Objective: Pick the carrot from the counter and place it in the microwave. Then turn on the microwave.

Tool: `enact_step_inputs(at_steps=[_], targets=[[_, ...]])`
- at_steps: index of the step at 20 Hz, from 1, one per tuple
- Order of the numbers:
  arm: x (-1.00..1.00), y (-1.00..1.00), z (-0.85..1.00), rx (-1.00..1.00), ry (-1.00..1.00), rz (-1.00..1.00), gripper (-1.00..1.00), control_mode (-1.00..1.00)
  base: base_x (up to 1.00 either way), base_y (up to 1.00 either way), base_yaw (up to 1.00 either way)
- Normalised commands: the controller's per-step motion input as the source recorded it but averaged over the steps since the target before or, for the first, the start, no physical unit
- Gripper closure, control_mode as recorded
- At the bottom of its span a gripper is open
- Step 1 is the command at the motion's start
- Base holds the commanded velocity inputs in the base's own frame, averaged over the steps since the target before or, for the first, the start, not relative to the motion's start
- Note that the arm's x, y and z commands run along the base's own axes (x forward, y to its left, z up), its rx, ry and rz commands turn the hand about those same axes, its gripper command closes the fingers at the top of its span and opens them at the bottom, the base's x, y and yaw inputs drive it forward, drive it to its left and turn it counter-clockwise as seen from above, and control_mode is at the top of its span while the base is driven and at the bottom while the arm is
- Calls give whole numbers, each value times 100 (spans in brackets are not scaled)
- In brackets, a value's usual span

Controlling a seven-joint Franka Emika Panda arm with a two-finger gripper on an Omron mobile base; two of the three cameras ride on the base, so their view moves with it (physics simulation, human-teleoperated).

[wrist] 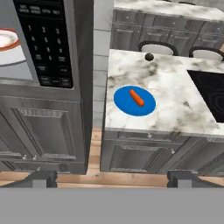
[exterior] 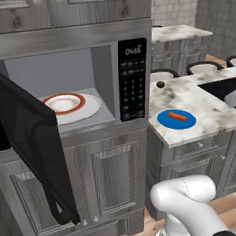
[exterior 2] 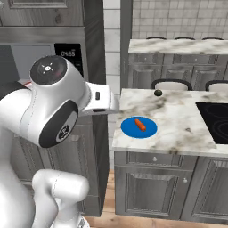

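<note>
— Near the front left corner of the white-and-grey mottled marble counter point(wrist: 175, 105), on a round blue plate point(wrist: 134, 101), lies the small orange stick-shaped carrot point(wrist: 136, 98). Which way is that from the two-finger gripper point(wrist: 112, 177)?

— Ahead and well apart in the hand view; the two dark fingertips point(wrist: 41, 177) rise at the bottom edge, spread wide with nothing between them, and the carrot sits far beyond them, a little to the right of their midline.

— And its long axis?

— Slanted in the hand view, running from upper left to lower right on the plate, so it seems the fingers would need to straddle it across that diagonal.

— The destination?

— Left of the counter: the large built-in black microwave point(exterior: 133, 79) stands with its dark glass door point(exterior: 29, 146) swung open, a white red-rimmed dish point(exterior: 71, 105) on its grey floor.
</note>
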Motion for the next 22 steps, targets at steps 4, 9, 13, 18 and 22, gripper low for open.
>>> enact_step_inputs(at_steps=[4,9,13,18,22], targets=[[26,-6,-19,-8,4,14,-100,-100,0,0,0],[25,-6,-14,-6,4,10,-100,-100,0,0,0],[30,-3,-10,-3,7,5,-100,-100,0,0,0],[31,-7,-11,-2,4,3,-100,-100,0,0,0],[31,-13,-13,-3,1,2,-100,-100,0,0,0]])
